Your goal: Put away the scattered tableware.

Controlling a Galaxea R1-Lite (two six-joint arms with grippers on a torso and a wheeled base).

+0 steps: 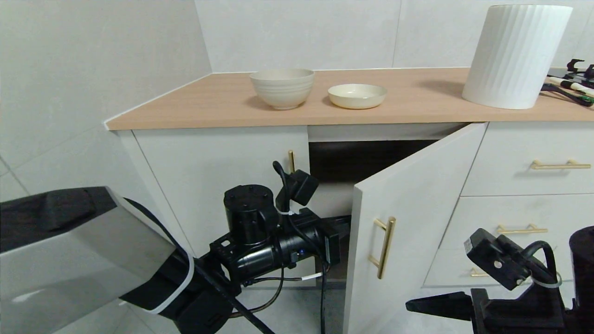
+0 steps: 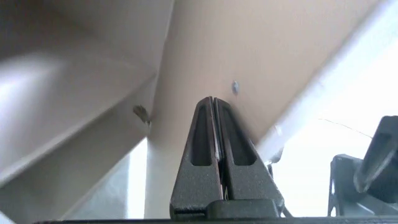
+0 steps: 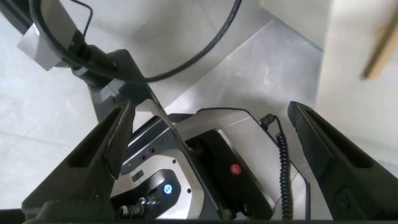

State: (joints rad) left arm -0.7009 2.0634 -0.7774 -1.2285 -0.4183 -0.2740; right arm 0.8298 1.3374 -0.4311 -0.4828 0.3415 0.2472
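Observation:
On the wooden countertop stand a cream ribbed bowl and, to its right, a small shallow cream dish. Below the counter, my left arm reaches into the cabinet opening behind the open door, far below the bowl and dish. My left gripper is shut with nothing between its fingers, its tip close to a pale inner panel. My right gripper is open and empty, low at the right in front of the drawers, over the floor.
A tall white ribbed cylinder stands at the counter's right, with dark tools beyond it. The open door carries a gold handle. Drawers with gold handles lie to the right. A wall closes the left side.

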